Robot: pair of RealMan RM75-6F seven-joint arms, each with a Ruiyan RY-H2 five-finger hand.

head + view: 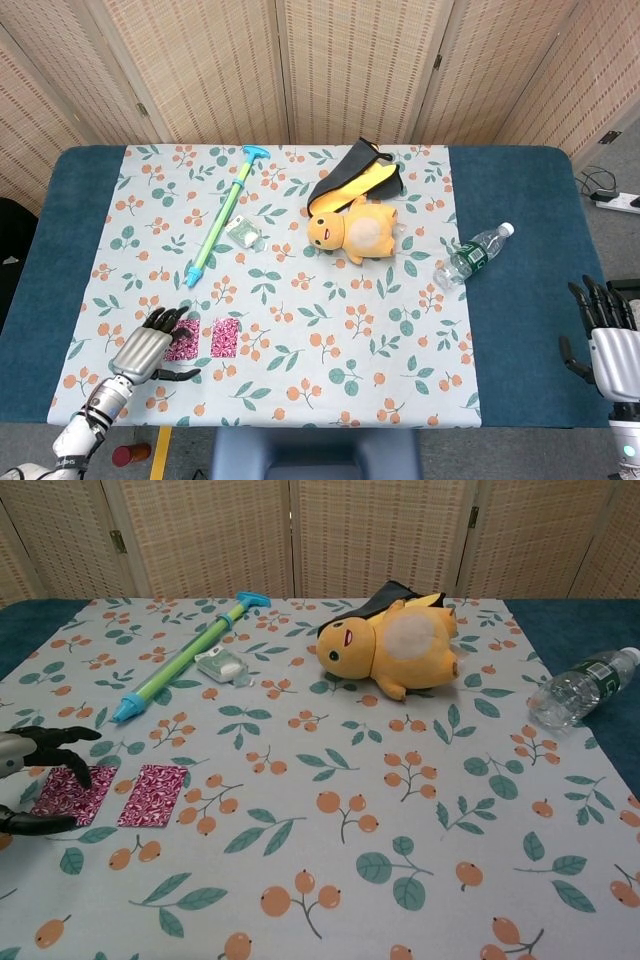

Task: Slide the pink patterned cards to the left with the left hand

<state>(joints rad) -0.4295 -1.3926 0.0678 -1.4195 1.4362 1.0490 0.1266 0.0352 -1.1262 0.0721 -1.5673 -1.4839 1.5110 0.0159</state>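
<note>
Two pink patterned cards lie side by side near the front left of the floral cloth. The right card (224, 337) (152, 795) lies free. The left card (185, 338) (62, 798) sits under the dark fingertips of my left hand (148, 350) (50, 742), which presses on it with fingers spread and its thumb resting on the cloth just in front. My right hand (600, 335) hangs off the table's right front corner, fingers apart and holding nothing; the chest view does not show it.
A green and blue pump toy (222, 215) (185, 655) lies diagonally at the back left, with a small packet (243, 232) (222, 666) beside it. A yellow plush (355, 228) (395, 645) lies at centre back. A water bottle (473, 254) (583, 688) lies on the right.
</note>
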